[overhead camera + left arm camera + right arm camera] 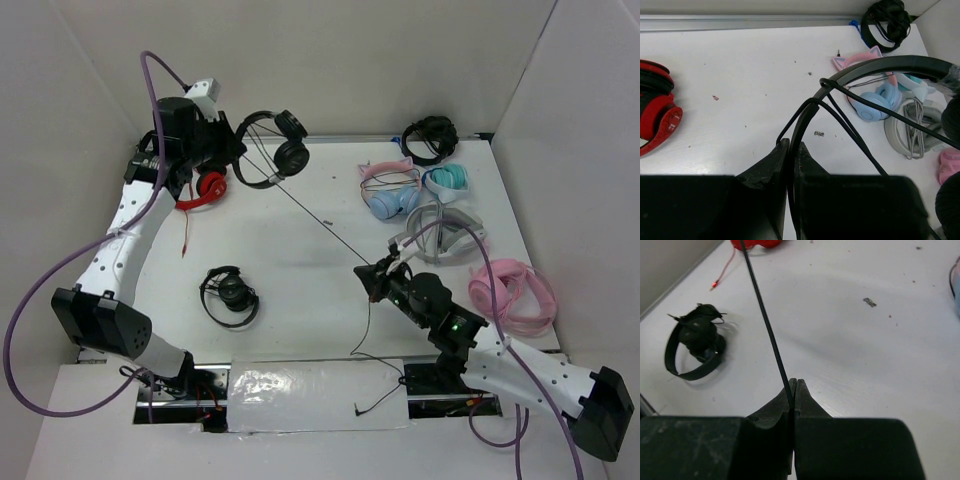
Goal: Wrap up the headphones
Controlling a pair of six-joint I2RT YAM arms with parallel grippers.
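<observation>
The headphones [291, 157], black with a thin headband and round earcups, hang above the table's back left. My left gripper [232, 150] is shut on their headband; in the left wrist view the thin band [890, 64] runs down between my closed fingers [775, 160], with cable strands looped over it. The long black cable [330, 225] stretches taut and diagonal to my right gripper [373, 275], which is shut on it. The right wrist view shows the cable [765, 315] entering the closed fingertips [802, 395]. Past that grip the cable hangs slack, with its jack [358, 408] at the near edge.
A red-and-black pair [205, 188] lies under the left arm. A compact black pair [230, 295] lies front left. At the right are a black pair [430, 138], pink and blue cat-ear sets [390, 190], a teal set [447, 180], a grey set [440, 232] and a pink set [512, 295].
</observation>
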